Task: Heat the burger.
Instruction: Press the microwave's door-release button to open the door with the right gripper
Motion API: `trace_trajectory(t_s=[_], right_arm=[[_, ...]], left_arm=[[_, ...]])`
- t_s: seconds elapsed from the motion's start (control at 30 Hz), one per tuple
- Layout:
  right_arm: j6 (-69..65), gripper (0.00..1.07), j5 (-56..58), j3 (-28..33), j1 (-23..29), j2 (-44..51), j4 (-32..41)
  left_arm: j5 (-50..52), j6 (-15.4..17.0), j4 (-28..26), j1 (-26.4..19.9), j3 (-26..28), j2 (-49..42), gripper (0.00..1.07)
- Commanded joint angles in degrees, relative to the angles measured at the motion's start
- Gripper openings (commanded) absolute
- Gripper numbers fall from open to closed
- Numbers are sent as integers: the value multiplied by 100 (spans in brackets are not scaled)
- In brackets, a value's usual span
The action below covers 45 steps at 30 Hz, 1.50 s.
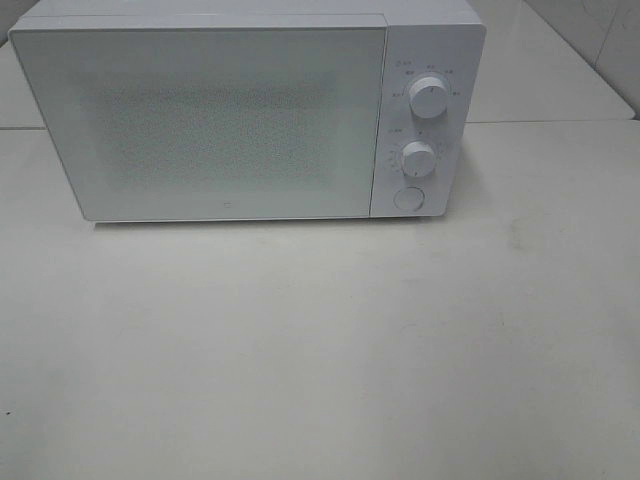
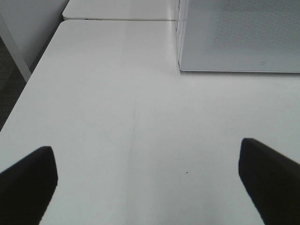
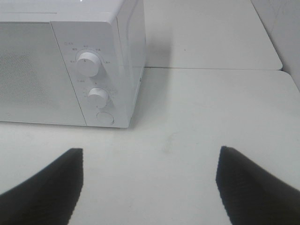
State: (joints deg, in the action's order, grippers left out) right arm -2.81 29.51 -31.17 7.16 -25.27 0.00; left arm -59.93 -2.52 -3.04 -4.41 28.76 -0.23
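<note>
Nearest, in the left wrist view: left pincer (image 2: 145, 157) released, spread wide, its two dark fingers (image 2: 28, 185) framing nothing but bare white tabletop (image 2: 117, 117). Likewise in the right wrist view: right pincer (image 3: 150, 154) released, fingers (image 3: 255, 185) well apart, nothing between them, held over the same pale surface.

Further on, toward the back of the tabletop: a white microwave (image 1: 250, 110), standing square. Door (image 1: 200, 120) shut, its panel frosted and speckled, hiding the inside. On the right of the door, a control strip: upper knob (image 1: 429, 96), lower knob (image 1: 418, 157) beneath it, a round button (image 1: 408, 198) lowest. Left pincer facing the door's left corner, right pincer facing the control strip.

Burger: cannot tell where; out of sight in all three views.

Behind the microwave, a second white tabletop (image 1: 545, 70) butted against the first, with a thin seam between them. Farthest off, at the right, a strip of tiled wall (image 1: 620, 40).
</note>
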Motion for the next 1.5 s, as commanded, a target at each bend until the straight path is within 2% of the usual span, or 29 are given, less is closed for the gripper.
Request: trace_trajectory(t_s=[0.03,0.67,0.83,0.9,1.27,1.33,1.5], right_arm=[[-29,75,-625,-29,-34,-476,46],[-29,75,-2532,-29,-34,-2630,46],[-69,75,-3254,-29,-34,-3191,46],[-69,75,-3890,-23,-23,-3610,34],[69,75,-5128,-11,-23,-4360,63],[281,75,-6005,292,52,-4612,304],[854,75,-6715,619,464,-4882,968]], left_arm=[[40,0,-17,34,-23,-120,100],[40,0,-17,34,-23,-120,100],[40,0,-17,34,-23,-120,100],[40,0,-17,34,-23,-120,100],[40,0,-17,34,-23,-120,100],[40,0,-17,34,-23,-120,100],[40,0,-17,34,-23,-120,100]])
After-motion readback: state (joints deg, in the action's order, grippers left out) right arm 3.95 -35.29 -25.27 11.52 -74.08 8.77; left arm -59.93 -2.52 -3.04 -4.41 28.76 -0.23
